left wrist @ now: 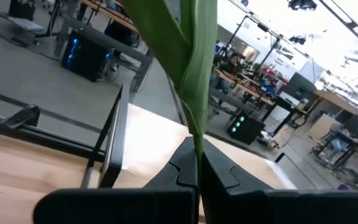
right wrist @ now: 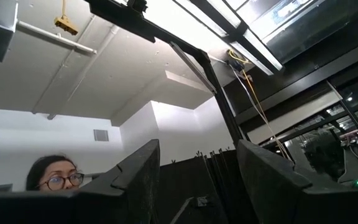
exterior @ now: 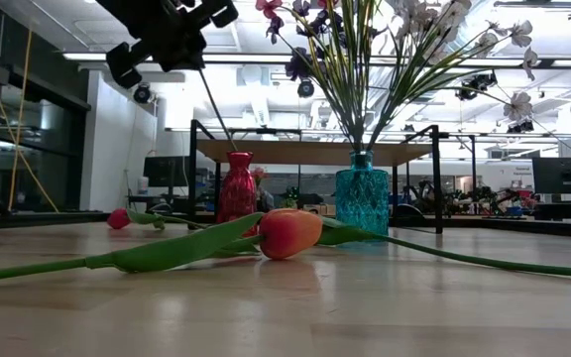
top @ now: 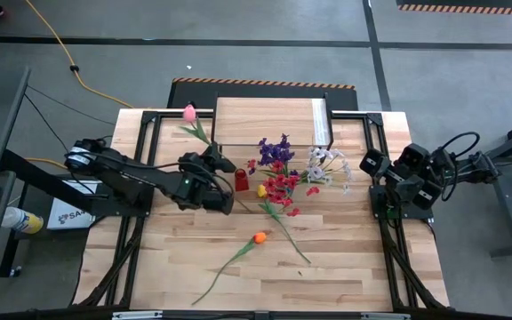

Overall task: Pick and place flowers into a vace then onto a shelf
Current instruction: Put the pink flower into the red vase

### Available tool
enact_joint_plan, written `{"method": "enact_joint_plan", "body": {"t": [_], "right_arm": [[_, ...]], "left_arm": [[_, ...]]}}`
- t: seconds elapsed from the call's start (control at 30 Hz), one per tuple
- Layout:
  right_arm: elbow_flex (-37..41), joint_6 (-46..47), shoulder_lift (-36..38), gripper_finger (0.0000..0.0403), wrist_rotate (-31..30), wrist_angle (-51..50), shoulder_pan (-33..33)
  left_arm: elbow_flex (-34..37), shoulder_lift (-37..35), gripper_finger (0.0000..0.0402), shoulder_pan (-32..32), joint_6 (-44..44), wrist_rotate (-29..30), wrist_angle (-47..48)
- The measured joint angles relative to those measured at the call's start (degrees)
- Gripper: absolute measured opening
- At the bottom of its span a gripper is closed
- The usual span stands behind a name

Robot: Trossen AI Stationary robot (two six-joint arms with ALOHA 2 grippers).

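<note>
My left gripper (top: 218,163) hangs above the table left of centre, shut on a pink tulip (top: 189,113). The tulip's lower stem (exterior: 218,111) slants down toward the mouth of a small red vase (exterior: 238,188). Beside it stands a teal vase (exterior: 362,198) holding purple, white and red sprays (top: 283,164). An orange tulip (top: 259,237) lies flat on the tabletop. The shelf (top: 265,120) stands at the far edge. My right gripper (right wrist: 197,162) waits at the table's right edge, tipped upward, open, nothing between its fingers. My left gripper pinches the pink tulip's green stem and leaf (left wrist: 197,146) between its two fingers, partway down from the bloom. The fingers come level from the table's left and lie across the stem. The tulip is lifted clear and tilted, bloom toward the far edge, its lower end over the red vase.
A yellow tulip (top: 261,190) shows by the vases, and a loose green stem (top: 293,242) lies right of the orange tulip. A red bud (exterior: 119,218) lies on the table at the left of the low view. A person (right wrist: 51,174) shows beyond the table.
</note>
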State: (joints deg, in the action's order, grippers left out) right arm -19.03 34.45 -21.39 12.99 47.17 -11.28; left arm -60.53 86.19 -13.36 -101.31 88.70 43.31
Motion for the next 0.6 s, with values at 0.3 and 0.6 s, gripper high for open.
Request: {"method": "enact_joint_plan", "body": {"t": [0.3,0.6], "right_arm": [[0.0,-0.4,0.0,0.0207,0.0,-0.2,0.0],[0.0,-0.4,0.0,0.0207,0.2,-0.2,0.0]], "left_arm": [[0.0,1.1,0.0031,0.0,0.7,-1.0,-0.4],[0.0,3.2,0.0031,1.1,1.0,-1.8,-2.2]]}}
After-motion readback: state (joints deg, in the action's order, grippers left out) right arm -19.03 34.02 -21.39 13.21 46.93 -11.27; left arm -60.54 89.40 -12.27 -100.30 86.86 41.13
